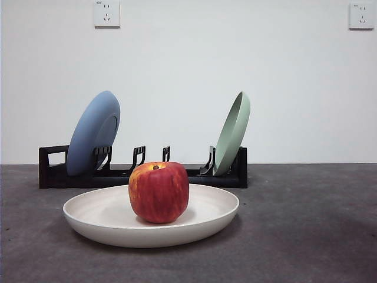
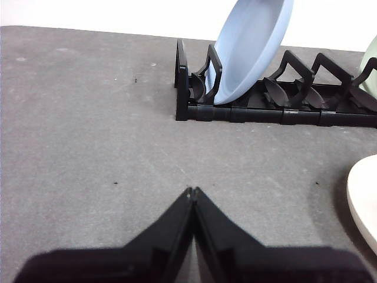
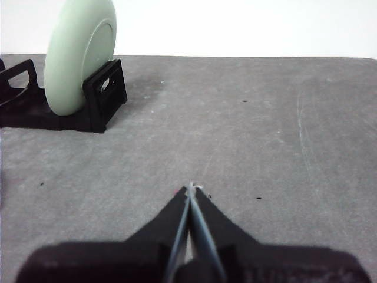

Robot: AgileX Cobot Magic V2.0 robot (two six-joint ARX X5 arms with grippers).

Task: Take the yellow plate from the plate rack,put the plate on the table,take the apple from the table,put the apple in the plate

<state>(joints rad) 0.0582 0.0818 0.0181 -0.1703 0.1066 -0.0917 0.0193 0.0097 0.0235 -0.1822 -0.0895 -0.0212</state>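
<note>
Apple (image 1: 159,191) upright in yellow plate (image 1: 106,221) before plate rack (image 1: 53,175) — blue plate (image 1: 93,132), green plate (image 1: 232,132) slotted; left claw (image 2: 192,190), right claw (image 3: 190,187) closed, empty.

Three plates: yellow plate (image 1: 106,221), blue plate (image 1: 94,132), green plate (image 1: 232,132). One apple (image 1: 159,191), one plate rack (image 1: 53,168), two wall sockets (image 1: 106,13).

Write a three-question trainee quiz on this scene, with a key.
1. True or false: the apple lies in the yellow plate.
2. Which plates stand in the plate rack? A) blue plate and pale green plate B) blue only C) none
3. Fill in: the left claw and the right claw are both ____.

Key: 1 true; 2 A; 3 shut
</note>
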